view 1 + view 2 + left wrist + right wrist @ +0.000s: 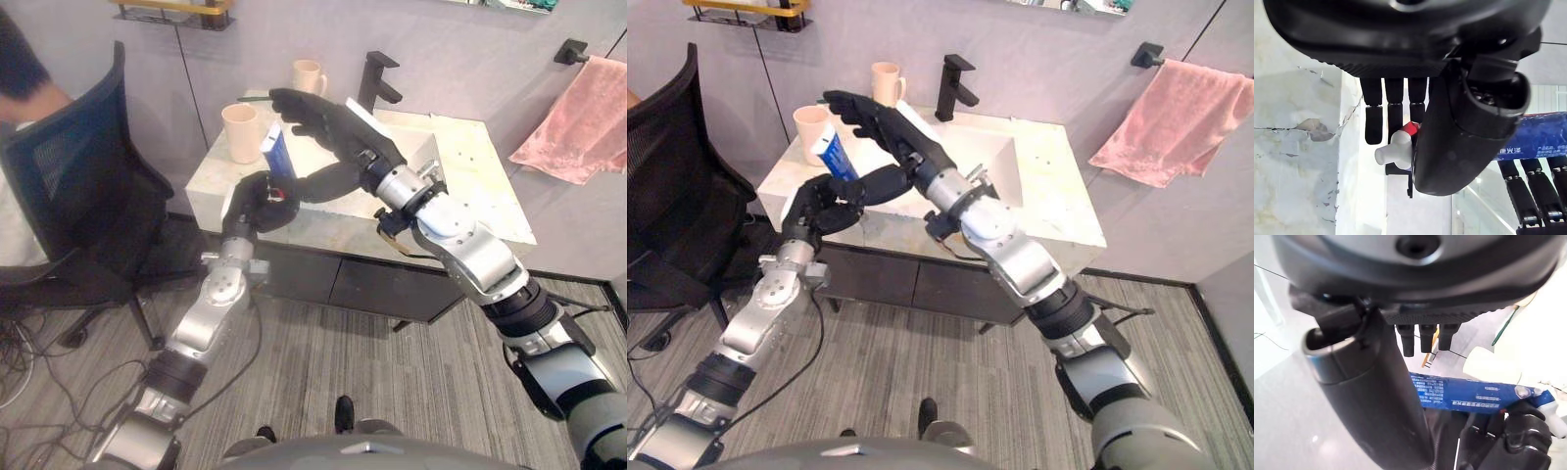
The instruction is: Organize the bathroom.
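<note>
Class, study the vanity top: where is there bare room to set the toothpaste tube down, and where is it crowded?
Free: the counter between the sink basin and the pink towel. Crowded: the left end, where two cups stand, the left hand holds the toothpaste tube, and the right hand reaches over.

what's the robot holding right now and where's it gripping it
The left hand grips a blue toothpaste tube at its cap end. The right hand hovers open above, holding nothing.
</note>
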Controlling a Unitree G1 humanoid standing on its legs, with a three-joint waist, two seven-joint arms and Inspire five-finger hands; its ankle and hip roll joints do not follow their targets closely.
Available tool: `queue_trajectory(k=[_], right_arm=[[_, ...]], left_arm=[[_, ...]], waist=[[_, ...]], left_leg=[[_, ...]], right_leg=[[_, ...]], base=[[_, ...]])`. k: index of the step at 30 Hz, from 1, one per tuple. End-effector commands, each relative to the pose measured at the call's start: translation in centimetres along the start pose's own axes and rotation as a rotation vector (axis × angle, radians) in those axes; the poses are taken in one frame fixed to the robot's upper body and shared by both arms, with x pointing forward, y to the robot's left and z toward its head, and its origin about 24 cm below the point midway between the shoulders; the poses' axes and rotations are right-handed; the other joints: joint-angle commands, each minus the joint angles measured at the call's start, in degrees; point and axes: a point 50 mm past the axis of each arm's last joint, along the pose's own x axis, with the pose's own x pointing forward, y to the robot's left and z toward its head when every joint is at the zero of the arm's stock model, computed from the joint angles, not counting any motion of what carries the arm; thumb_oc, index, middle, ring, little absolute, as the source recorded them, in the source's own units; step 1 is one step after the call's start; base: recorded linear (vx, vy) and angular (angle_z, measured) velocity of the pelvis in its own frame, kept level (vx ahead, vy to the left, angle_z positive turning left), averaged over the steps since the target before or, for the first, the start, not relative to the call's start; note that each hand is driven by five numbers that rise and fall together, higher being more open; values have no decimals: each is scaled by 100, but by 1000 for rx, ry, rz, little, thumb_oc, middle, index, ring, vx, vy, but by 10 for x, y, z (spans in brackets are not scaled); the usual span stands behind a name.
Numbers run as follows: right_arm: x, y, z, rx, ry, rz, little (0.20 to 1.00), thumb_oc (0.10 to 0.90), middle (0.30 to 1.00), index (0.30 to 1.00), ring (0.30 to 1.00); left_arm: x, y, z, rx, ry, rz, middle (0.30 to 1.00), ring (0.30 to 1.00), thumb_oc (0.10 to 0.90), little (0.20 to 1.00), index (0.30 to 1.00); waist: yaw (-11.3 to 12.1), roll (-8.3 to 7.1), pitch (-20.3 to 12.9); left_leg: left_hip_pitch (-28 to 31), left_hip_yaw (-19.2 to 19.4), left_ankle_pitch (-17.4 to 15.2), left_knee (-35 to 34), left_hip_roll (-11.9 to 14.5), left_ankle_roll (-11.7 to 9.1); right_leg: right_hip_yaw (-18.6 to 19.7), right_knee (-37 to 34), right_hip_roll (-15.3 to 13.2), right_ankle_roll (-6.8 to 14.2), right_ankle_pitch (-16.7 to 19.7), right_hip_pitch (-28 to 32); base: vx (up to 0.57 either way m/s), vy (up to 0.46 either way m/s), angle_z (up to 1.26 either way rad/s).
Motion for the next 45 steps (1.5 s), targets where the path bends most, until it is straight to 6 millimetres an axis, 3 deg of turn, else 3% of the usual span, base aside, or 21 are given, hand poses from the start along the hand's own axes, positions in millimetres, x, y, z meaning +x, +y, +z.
queue_trajectory(k=[1, 13, 15, 16, 17, 38, 40, 41, 42, 43, 45], right_arm=[[17, -16, 56, -51, -250, -43, 900, 800, 900, 900, 900], [19, -16, 59, -42, -260, -48, 900, 800, 900, 900, 900], [19, -16, 59, -42, -262, -50, 594, 596, 594, 594, 594], [19, -16, 59, -41, -267, -51, 389, 460, 389, 389, 389], [19, -16, 60, -42, -269, -53, 314, 409, 314, 314, 314], [16, -24, 68, -101, -322, -95, 300, 400, 300, 300, 300], [15, -25, 70, -111, -333, -103, 300, 400, 300, 300, 300], [15, -26, 72, -119, -349, -110, 300, 400, 300, 300, 300], [14, -27, 75, -127, -363, -115, 300, 400, 300, 300, 300], [14, -27, 77, -135, -374, -121, 300, 400, 300, 300, 300], [13, -28, 79, -143, -387, -129, 300, 400, 300, 300, 300]], left_arm=[[9, -15, 64, -26, -337, -63, 300, 300, 400, 300, 300], [8, -15, 65, -26, -340, -69, 300, 300, 400, 300, 300], [8, -16, 64, -26, -340, -70, 300, 300, 400, 300, 300], [8, -17, 64, -24, -340, -72, 300, 300, 400, 300, 300], [7, -17, 64, -25, -339, -72, 300, 300, 400, 300, 300], [6, -12, 61, -36, -330, -42, 300, 300, 400, 300, 300], [6, -11, 59, -39, -326, -32, 516, 516, 544, 516, 516], [5, -10, 58, -44, -323, -20, 578, 578, 585, 578, 578], [4, -8, 58, -49, -322, -6, 853, 853, 769, 853, 853], [4, -7, 57, -52, -321, 2, 900, 900, 800, 900, 900], [3, -6, 57, -55, -321, 11, 900, 900, 800, 900, 900]], waist=[[127, 155, -186], [171, 142, -166], [172, 143, -169], [175, 140, -167], [178, 142, -171], [195, 163, -159], [206, 163, -163], [220, 165, -164], [235, 163, -166], [250, 161, -165], [271, 157, -153]], left_leg=[[-39, -3, -599, 299, -62, 150], [-33, -28, -597, 295, -58, 150], [-32, -30, -597, 293, -58, 149], [-32, -34, -599, 294, -59, 148], [-33, -34, -599, 295, -59, 147], [-15, -60, -600, 267, -81, 160], [-10, -67, -600, 255, -92, 161], [-10, -82, -601, 248, -106, 169], [-14, -91, -601, 244, -117, 174], [-16, -100, -603, 242, -127, 181], [-22, -109, -603, 242, -138, 190]], right_leg=[[34, 221, 120, 197, -948, 220], [14, 233, 108, 194, -953, 231], [16, 231, 109, 195, -948, 229], [18, 228, 109, 195, -947, 233], [19, 224, 109, 194, -948, 235], [-5, 257, 56, 223, -943, 233], [-20, 271, 39, 233, -944, 233], [-29, 293, 19, 244, -945, 227], [-35, 309, -3, 256, -943, 217], [-49, 325, -26, 270, -939, 208], [-64, 357, -55, 288, -931, 185]], base=[[0, 0, 0], [0, 0, 0], [0, 0, 0], [0, 0, 0], [0, 0, 0], [-1, 8, 0], [1, 72, 6], [-1, 109, 6], [-6, 122, 6], [-8, 90, 6], [-12, 79, 7]])
